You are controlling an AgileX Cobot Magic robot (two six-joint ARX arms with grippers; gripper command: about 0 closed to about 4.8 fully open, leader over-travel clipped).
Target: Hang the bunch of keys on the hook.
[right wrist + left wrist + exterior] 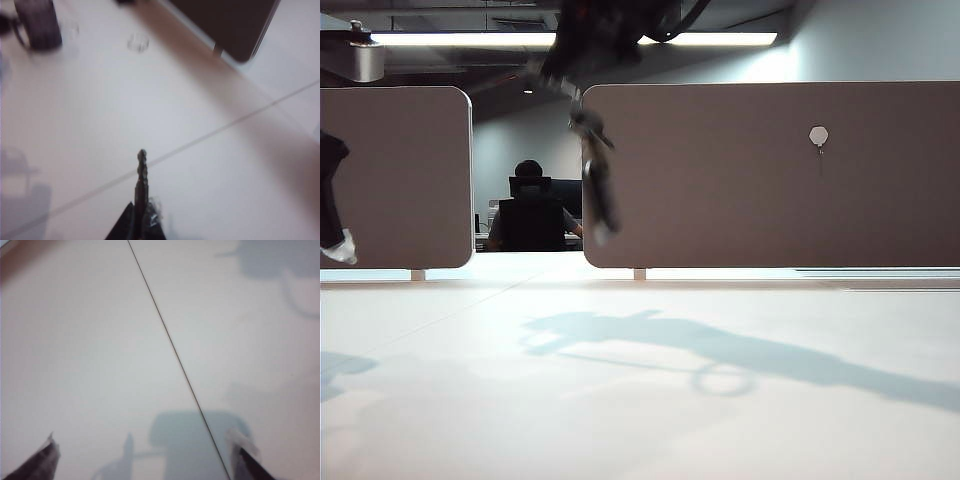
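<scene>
My right gripper [556, 56] pinches the bunch of keys [598, 185] high up, far from the hook [818, 136]; swinging may make me miss. The left gripper [145, 457] hangs spread over the tabletop [100, 340].

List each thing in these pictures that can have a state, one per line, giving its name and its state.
Bunch of keys: held in the air, dangling from the right hand, left of the hook.
Hook: on the brown partition panel, nothing hanging on it.
Right hand: shut on the bunch of keys, raised above the table.
Left hand: open, holding nothing, over the bare table.
</scene>
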